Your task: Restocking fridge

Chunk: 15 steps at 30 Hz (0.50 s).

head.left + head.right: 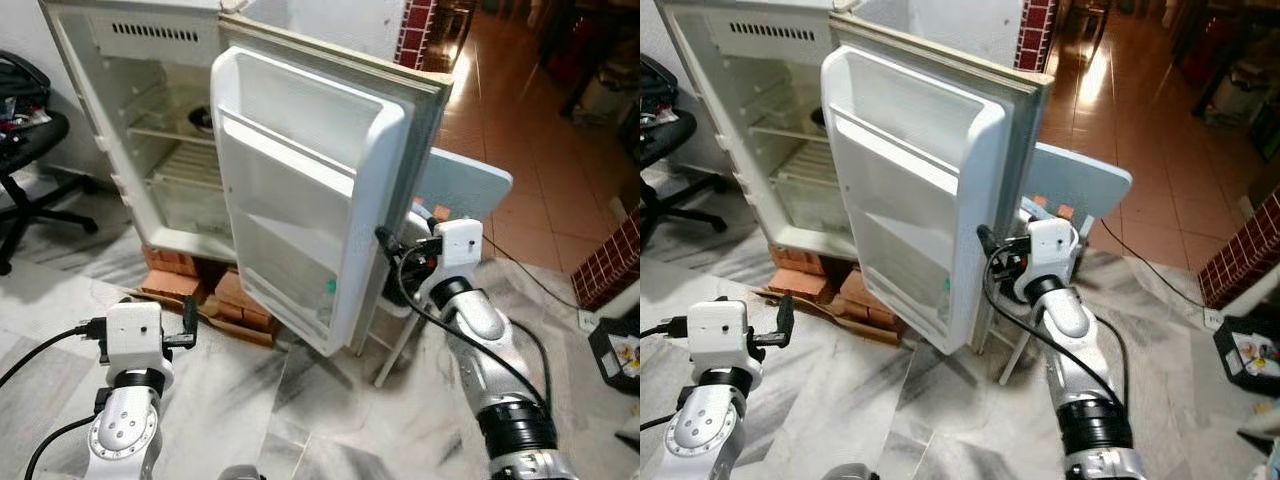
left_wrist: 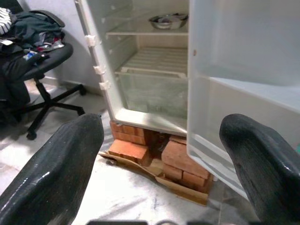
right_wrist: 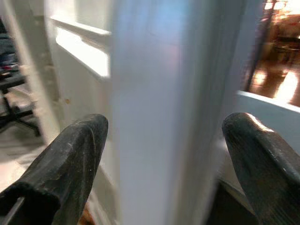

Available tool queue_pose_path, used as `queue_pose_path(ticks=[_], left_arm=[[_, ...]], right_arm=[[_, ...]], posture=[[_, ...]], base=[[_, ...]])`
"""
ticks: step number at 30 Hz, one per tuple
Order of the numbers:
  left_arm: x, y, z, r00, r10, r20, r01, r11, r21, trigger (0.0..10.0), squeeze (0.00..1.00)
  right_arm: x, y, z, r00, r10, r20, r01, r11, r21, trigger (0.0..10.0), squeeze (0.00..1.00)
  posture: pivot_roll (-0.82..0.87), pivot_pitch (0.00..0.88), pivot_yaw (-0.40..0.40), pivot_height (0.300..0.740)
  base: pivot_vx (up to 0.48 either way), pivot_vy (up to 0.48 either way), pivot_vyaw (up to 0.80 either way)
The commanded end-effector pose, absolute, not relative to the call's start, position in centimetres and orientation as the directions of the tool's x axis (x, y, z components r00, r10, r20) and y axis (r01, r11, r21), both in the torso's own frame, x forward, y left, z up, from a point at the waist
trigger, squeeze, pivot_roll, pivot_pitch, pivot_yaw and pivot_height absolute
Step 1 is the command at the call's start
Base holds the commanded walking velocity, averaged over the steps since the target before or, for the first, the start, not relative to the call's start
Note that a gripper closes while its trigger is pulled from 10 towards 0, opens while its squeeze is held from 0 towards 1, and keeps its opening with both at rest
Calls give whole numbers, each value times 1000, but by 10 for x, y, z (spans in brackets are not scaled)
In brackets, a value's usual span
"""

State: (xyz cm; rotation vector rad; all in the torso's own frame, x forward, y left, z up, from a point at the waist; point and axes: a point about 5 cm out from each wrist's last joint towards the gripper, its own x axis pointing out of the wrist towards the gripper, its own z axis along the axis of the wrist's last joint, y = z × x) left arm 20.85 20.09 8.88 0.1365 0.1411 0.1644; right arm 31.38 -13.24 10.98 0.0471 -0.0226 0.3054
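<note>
While swung wide toward the near right, fridge door (image 1: 320,190) stands edge-on between the spread fingers (image 3: 70,164) of the right gripper (image 3: 164,168), neither pad visibly pressing on it, so released rather than grasping. Inside the door, white shelves, and low in the bottom one a small clear bottle (image 1: 328,297) with a green cap. Behind, at far left, the fridge (image 1: 150,130) itself, open and white, with wire shelves and a metal bowl (image 2: 168,20) on an upper one. Raised off the floor on red bricks (image 1: 185,285), with a flattened strip of cardboard (image 2: 154,171) lying just in front of them. Beyond the door edge, a pale blue chair (image 1: 470,185), close behind the right arm. Near left, the left gripper (image 2: 159,154) held low over the marble floor (image 1: 320,420), fingers apart and empty, pointing at the fridge base. Far left, a black office chair (image 1: 25,170) piled with clothes. Far right, reddish tiled floor (image 1: 530,130) and a low brick wall (image 1: 610,260).
</note>
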Motion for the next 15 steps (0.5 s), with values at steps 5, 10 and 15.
queue_pose_path(ticks=[5,10,15], left_arm=[[211,198,90,980,150,-128,-132,981,142,10000,0],[210,199,88,978,155,-142,-134,980,147,10000,0],[204,197,79,969,162,-188,-130,977,171,10000,0]], right_arm=[[315,-137,112,957,286,38,-287,958,22,10000,0],[315,-139,112,960,277,38,-278,961,20,10000,0],[313,-142,109,962,271,29,-272,962,16,10000,0]], posture=[[94,0,-50,740],[94,0,-50,740],[93,0,-48,740]], base=[[354,0,0],[348,0,0],[0,0,0]])
